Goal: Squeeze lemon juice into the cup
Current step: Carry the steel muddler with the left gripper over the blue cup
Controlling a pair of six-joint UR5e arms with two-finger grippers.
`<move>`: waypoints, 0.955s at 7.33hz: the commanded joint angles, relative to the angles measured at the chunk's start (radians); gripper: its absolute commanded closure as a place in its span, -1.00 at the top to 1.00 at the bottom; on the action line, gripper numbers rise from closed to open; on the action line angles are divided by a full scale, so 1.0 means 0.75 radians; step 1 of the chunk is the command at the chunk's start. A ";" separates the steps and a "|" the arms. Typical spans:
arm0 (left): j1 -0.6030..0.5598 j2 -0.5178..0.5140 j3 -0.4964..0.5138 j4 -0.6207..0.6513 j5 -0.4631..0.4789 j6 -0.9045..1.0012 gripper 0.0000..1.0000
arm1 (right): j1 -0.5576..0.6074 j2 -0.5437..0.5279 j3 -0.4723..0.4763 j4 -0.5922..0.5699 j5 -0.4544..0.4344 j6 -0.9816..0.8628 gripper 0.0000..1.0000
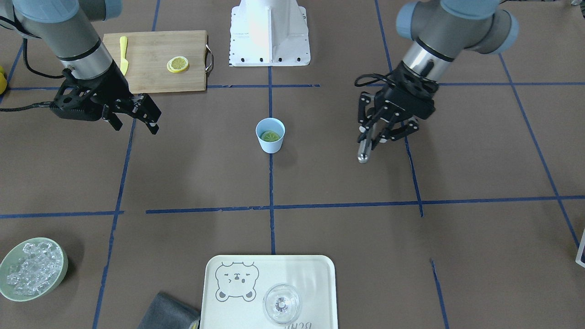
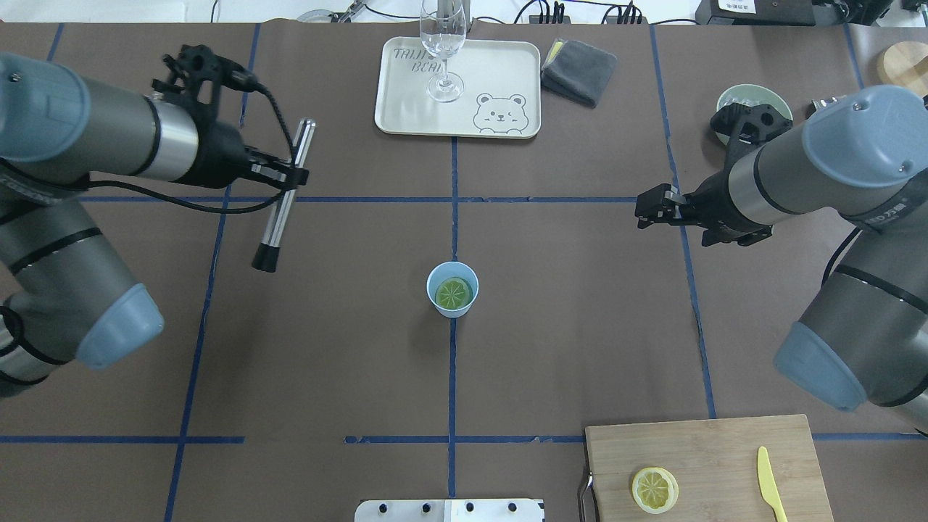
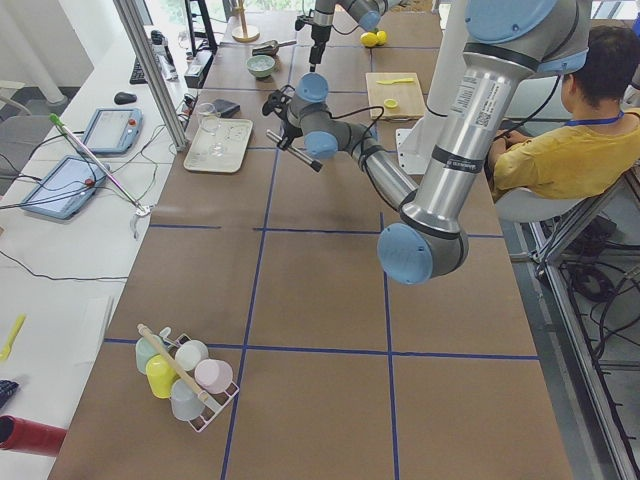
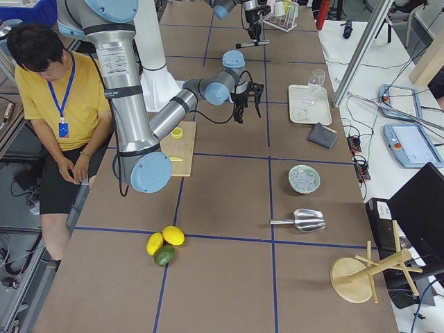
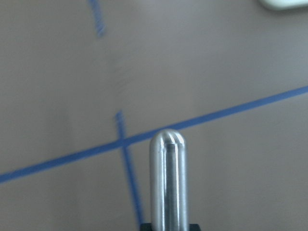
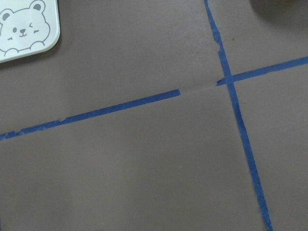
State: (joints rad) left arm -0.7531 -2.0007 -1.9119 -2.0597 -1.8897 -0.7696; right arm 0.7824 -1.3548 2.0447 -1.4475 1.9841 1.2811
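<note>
Nearest the robot's base, on the right arm's side, we see a wooden cutting board [image 2: 725, 449] at the edge of the worktop [image 2: 580, 326]. The other slice [image 2: 655, 489] lies flat on it, and a yellow knife [image 2: 770, 493] lies on the same board, apart from that slice.

Further out, at the middle of the worktop on a blue tape line, the cup [image 2: 452, 312] stands upright. The lemon slice [image 2: 454, 293] lies flat inside it, face up (it looks greenish down there). Neither hand touches the cup.

Beyond the cup, on the left arm's side, the left hand [image 2: 293, 176] is pinching a metal rod [image 2: 279, 214] partway along its length. The rod's dark-capped end points toward the robot and its rounded bright end away, and it is well apart from the cup. Opposite, the right hand [image 1: 136, 128] hangs over the brown paper with its fingers [image 1: 151, 116] spread.

Farthest off we find a tray [image 2: 406, 109] carrying a clear glass [image 2: 443, 43] upright, with a grey cloth [image 2: 580, 69] just beside the tray. A bowl of ice [image 1: 66, 267] sits toward the right arm's side, partly hidden by that arm from overhead.
</note>
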 commanded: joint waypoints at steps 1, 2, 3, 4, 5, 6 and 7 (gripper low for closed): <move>0.094 -0.100 -0.099 -0.041 0.147 -0.153 -1.00 | 0.071 -0.030 -0.002 -0.001 0.042 -0.072 1.00; 0.143 -0.160 -0.085 -0.042 0.167 -0.154 -1.00 | 0.094 -0.051 -0.006 -0.001 0.062 -0.106 1.00; 0.234 -0.222 -0.079 -0.074 0.327 -0.144 -1.00 | 0.098 -0.063 -0.008 -0.003 0.060 -0.151 1.00; 0.342 -0.214 -0.039 -0.186 0.623 -0.081 -1.00 | 0.098 -0.065 -0.014 -0.003 0.060 -0.154 1.00; 0.481 -0.214 0.055 -0.339 0.814 -0.042 -1.00 | 0.106 -0.071 -0.014 -0.003 0.062 -0.154 1.00; 0.515 -0.200 0.171 -0.516 0.921 -0.035 -1.00 | 0.108 -0.077 -0.010 -0.001 0.062 -0.154 1.00; 0.519 -0.204 0.241 -0.658 1.034 -0.035 -1.00 | 0.108 -0.079 -0.010 -0.001 0.062 -0.154 1.00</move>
State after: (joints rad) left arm -0.3893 -2.1543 -1.8056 -2.4173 -1.2268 -0.8026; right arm 0.8623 -1.4109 2.0362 -1.4486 2.0307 1.1664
